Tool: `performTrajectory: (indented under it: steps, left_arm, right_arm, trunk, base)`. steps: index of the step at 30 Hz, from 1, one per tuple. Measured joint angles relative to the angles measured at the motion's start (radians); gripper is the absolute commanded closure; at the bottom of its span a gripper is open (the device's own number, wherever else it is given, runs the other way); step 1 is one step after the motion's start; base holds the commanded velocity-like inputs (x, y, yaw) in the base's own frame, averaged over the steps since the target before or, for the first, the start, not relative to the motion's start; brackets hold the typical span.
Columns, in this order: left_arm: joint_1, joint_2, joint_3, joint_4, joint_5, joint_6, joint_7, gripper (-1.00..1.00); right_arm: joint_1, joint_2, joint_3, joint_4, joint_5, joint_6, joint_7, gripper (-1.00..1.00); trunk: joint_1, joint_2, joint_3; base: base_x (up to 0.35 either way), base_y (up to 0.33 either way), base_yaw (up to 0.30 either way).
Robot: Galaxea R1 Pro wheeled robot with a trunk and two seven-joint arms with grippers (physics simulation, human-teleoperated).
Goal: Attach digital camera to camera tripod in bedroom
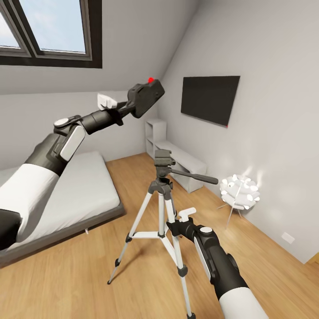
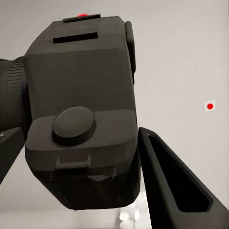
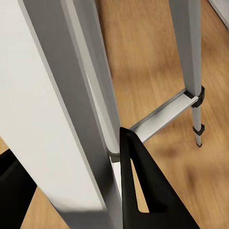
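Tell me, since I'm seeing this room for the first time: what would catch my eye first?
The black camera with its red button, held high in the left gripper near the skylight, above the tripod. That tripod stands mid-floor on the wood boards, its head bare, with the right gripper closed around one silver leg. Beyond, a glowing white lamp sits under the wall TV.

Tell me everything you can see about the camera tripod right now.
The camera tripod stands upright on the light wood floor, three silver-white legs spread, with black joints and feet and a bracing crossbar low between the legs. Its dark grey head is bare, and a long pan handle points toward the wall. The right gripper is closed around one leg; its dark fingers flank that leg.
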Motion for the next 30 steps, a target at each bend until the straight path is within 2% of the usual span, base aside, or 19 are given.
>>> performTrajectory:
  steps: [5,8,12,13,14,17,18,19,20,21,23,25,30]
  left_arm:
    - [0.0,0.002,-0.003,0.026,-0.003,0.024,-0.011,1.0]
    - [0.0,0.004,-0.008,0.034,-0.008,0.086,-0.014,1.0]
    - [0.0,0.005,-0.031,0.033,-0.04,0.199,-0.031,1.0]
    - [0.0,0.004,-0.035,0.031,-0.053,0.224,-0.038,1.0]
    - [0.0,0.001,-0.042,0.025,-0.089,0.272,-0.055,1.0]
    - [-0.005,-0.008,-0.046,0.018,-0.152,0.336,-0.088,1.0]
    - [-0.015,-0.018,-0.048,0.018,-0.2,0.367,-0.114,1.0]
    - [-0.024,-0.023,-0.049,0.019,-0.224,0.379,-0.13,1.0]
    - [-0.052,-0.034,-0.049,0.022,-0.282,0.403,-0.185,1.0]
    - [-0.061,-0.038,-0.05,0.023,-0.302,0.407,-0.209,1.0]
    - [-0.073,-0.042,-0.05,0.025,-0.332,0.41,-0.254,1.0]
    - [-0.086,-0.046,-0.051,0.026,-0.366,0.395,-0.325,1.0]
    - [-0.094,-0.049,-0.048,0.027,-0.384,0.286,-0.38,1.0]
  right_arm:
    - [0.0,0.0,0.001,0.0,0.0,0.0,0.0,1.0]
    - [0.0,0.0,0.0,0.0,0.0,0.0,0.0,1.0]
    - [0.0,0.0,0.0,0.0,0.0,0.0,0.0,1.0]
    - [0.0,0.0,0.0,0.0,0.0,0.0,0.0,1.0]
    - [0.0,0.0,0.0,0.0,0.0,0.0,0.0,1.0]
    - [0.0,0.0,0.0,0.0,0.0,0.0,0.0,1.0]
    - [0.0,0.0,0.001,0.0,0.0,0.0,0.0,1.0]
    - [0.0,0.0,0.001,0.0,0.0,0.0,0.0,1.0]
    - [0.0,0.0,0.001,0.0,0.001,0.0,0.001,1.0]
    - [0.0,0.0,0.001,0.0,0.0,0.0,0.001,1.0]
    - [0.0,0.0,0.001,0.0,0.0,0.0,0.001,1.0]
    - [0.0,0.0,0.001,0.0,0.0,0.0,0.0,1.0]
    - [0.0,0.0,0.001,0.001,0.0,0.0,0.0,1.0]
  trunk:
    - [0.0,0.0,0.0]
    - [0.0,0.0,0.0]
    - [0.0,0.0,0.0]
    - [0.0,0.0,0.0]
    - [0.0,0.0,0.0]
    - [0.0,0.0,0.0]
    - [0.0,0.0,0.0]
    - [0.0,0.0,0.0]
    - [0.0,0.0,0.0]
    - [0.0,0.0,0.0]
    - [0.0,0.0,0.0]
    - [0.0,0.0,0.0]
    - [0.0,0.0,0.0]
  base:
    - [0.0,0.0,0.0]
    - [0.0,0.0,0.0]
    - [0.0,0.0,0.0]
    - [0.0,0.0,0.0]
    - [0.0,0.0,0.0]
    - [0.0,0.0,0.0]
    - [0.0,0.0,0.0]
    - [0.0,0.0,0.0]
    - [0.0,0.0,0.0]
    - [0.0,0.0,0.0]
    - [0.0,0.0,0.0]
    - [0.0,0.0,0.0]
    - [0.0,0.0,0.0]
